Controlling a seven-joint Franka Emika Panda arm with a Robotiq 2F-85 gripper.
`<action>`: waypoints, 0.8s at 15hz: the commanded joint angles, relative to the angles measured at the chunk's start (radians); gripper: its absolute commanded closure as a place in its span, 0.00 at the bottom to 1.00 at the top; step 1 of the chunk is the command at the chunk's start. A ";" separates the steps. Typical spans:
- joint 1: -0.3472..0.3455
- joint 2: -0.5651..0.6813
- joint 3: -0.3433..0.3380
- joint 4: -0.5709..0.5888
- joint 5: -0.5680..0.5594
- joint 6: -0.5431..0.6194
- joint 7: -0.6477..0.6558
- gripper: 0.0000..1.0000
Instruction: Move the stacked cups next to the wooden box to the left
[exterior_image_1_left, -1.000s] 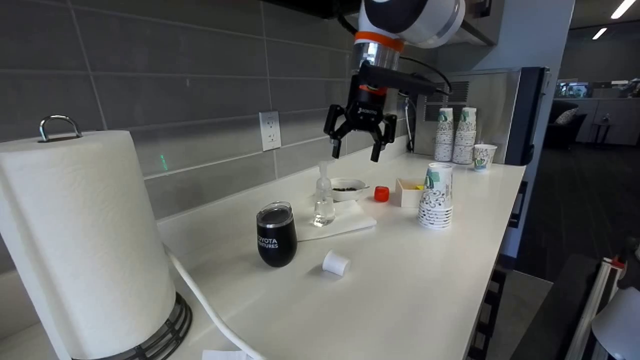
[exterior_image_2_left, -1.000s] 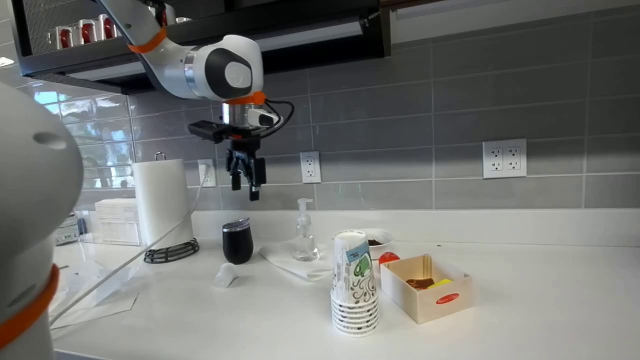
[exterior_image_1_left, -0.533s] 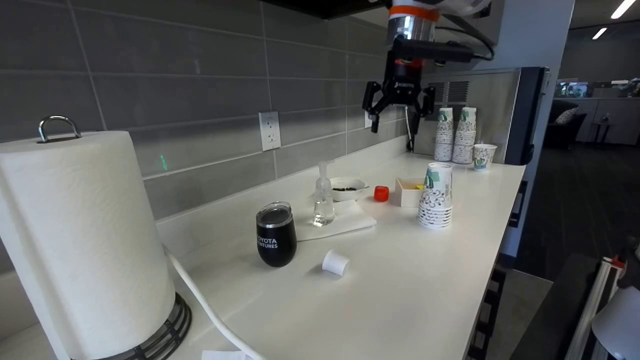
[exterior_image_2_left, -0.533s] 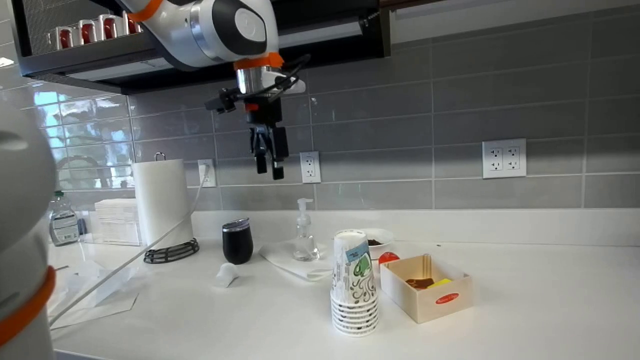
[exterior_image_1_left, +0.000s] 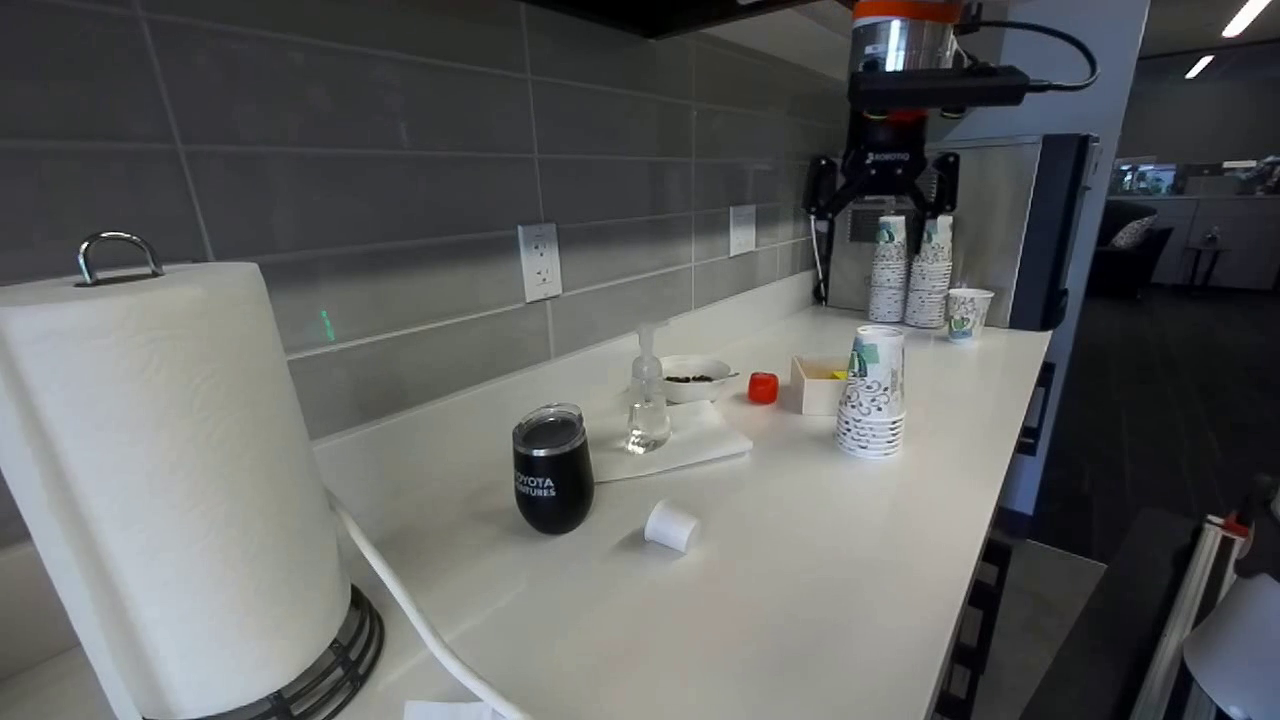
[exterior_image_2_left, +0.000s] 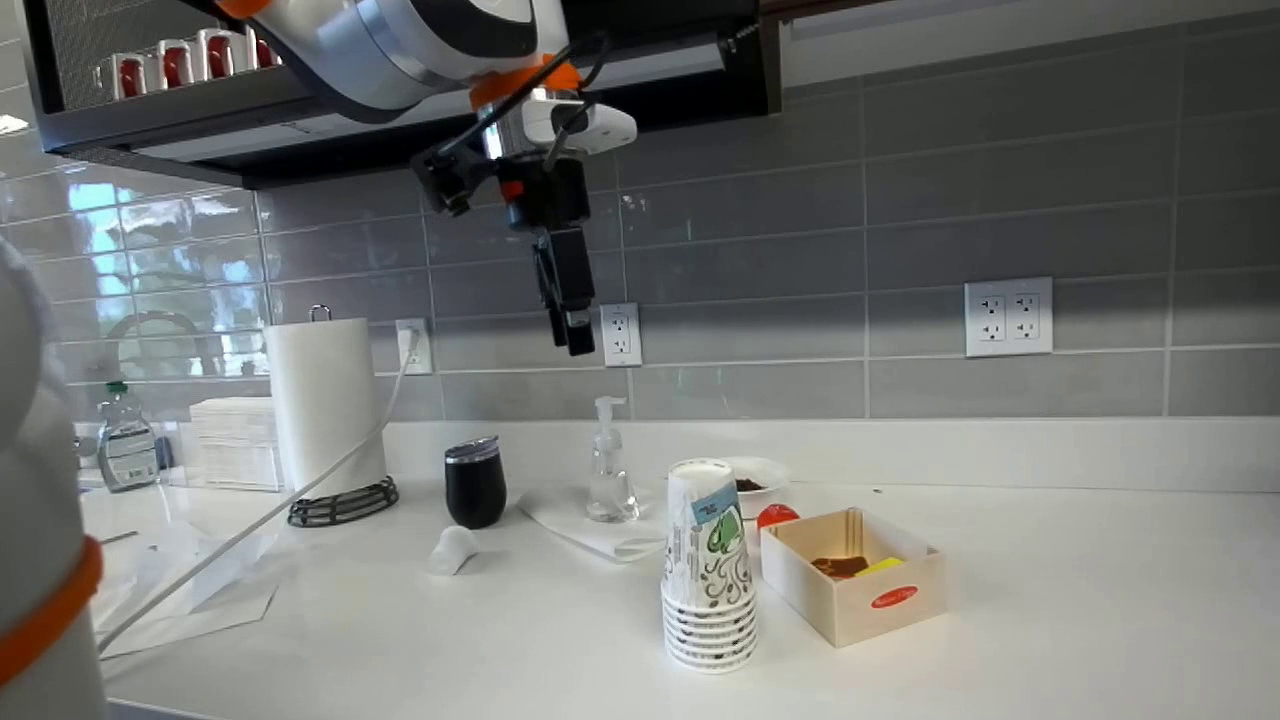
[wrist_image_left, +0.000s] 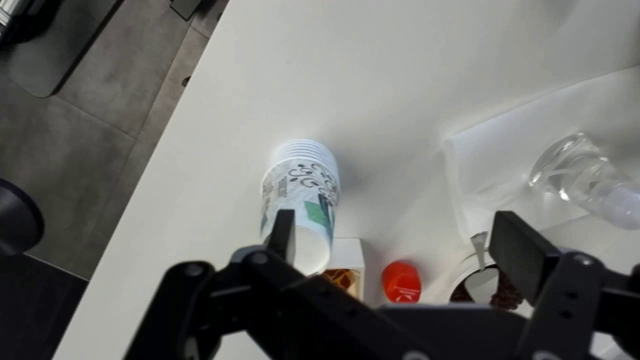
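Stacked cups (exterior_image_2_left: 710, 560), white with green print, stand mouth-down on the counter (exterior_image_2_left: 1090, 600) just beside the wooden box (exterior_image_2_left: 860, 605), on its left in an exterior view; whether the two touch, I cannot tell. The gripper (wrist_image_left: 397, 240) hangs well above the box and to its left in that same view, its jaws spread wide and gripping nothing. Behind the box sit a red object (exterior_image_2_left: 777, 516), the closer, and a white bowl (exterior_image_2_left: 772, 490). Well apart from the box stands a black tumbler (exterior_image_1_left: 553, 480).
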 joint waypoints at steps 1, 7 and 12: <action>-0.066 -0.071 -0.014 -0.079 -0.059 0.040 0.060 0.00; -0.163 -0.051 -0.085 -0.138 -0.089 0.153 0.060 0.00; -0.196 0.046 -0.122 -0.131 -0.061 0.312 0.055 0.00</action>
